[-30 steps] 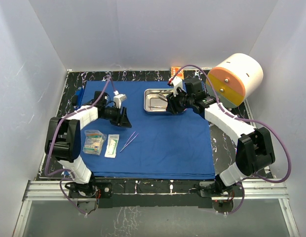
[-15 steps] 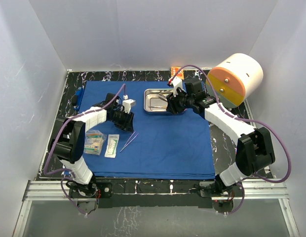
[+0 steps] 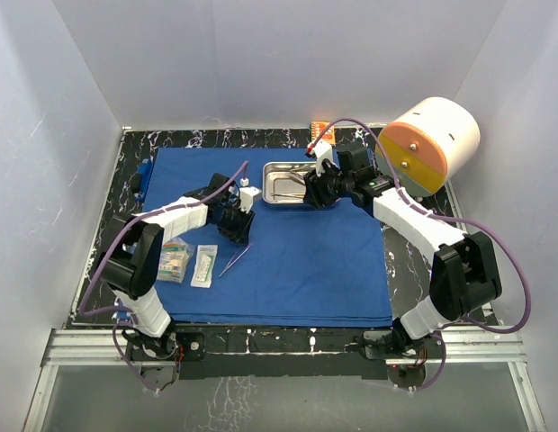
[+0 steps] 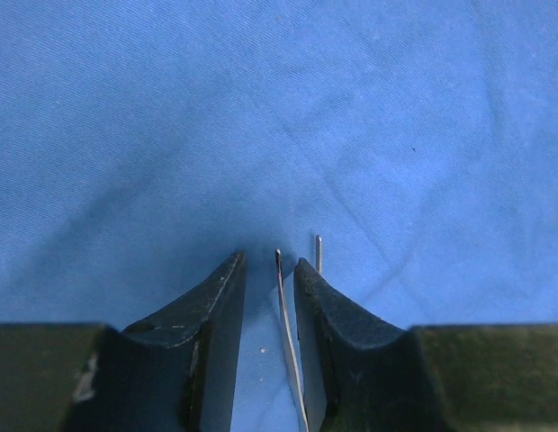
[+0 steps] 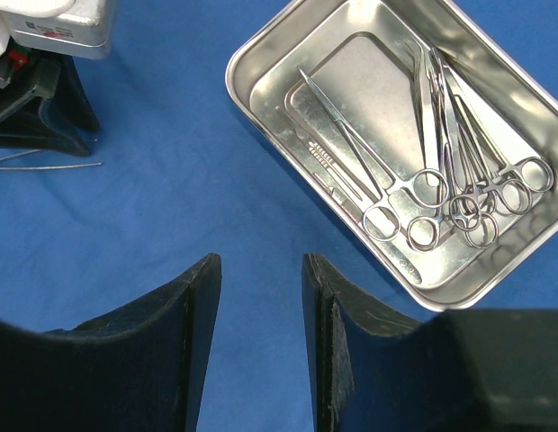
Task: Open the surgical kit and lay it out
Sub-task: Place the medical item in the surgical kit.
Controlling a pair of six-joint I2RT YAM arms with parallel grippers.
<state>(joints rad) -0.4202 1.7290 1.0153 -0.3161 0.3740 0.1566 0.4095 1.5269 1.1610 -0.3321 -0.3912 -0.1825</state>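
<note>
Royal-blue cloth wrap (image 3: 288, 270) lies spread flat over a black marbled table (image 3: 225, 138) in the overhead view. A shiny rectangular steel tray (image 3: 272, 169) sits on the cloth's far middle, with the right gripper (image 3: 313, 191) at its right end. A small clear packet with coloured contents (image 3: 171, 259) and a flat clear-and-white packet (image 3: 203, 265) lie side by side near the left edge. Slender steel forceps (image 3: 234, 260) lie just right of them, under the left gripper (image 3: 238, 230). A big white-and-orange cylinder (image 3: 429, 144) stands at the far right.

From the left wrist, the left gripper's black fingers (image 4: 216, 306) stand a narrow gap apart on the cloth. One forceps leg runs through the gap beside the right-hand finger, unclamped.

From the right wrist, the right gripper's jaws stand moderately apart over bare cloth, holding nothing. The tray ahead carries ring-handled steel clamps (image 5: 459, 171).
</note>
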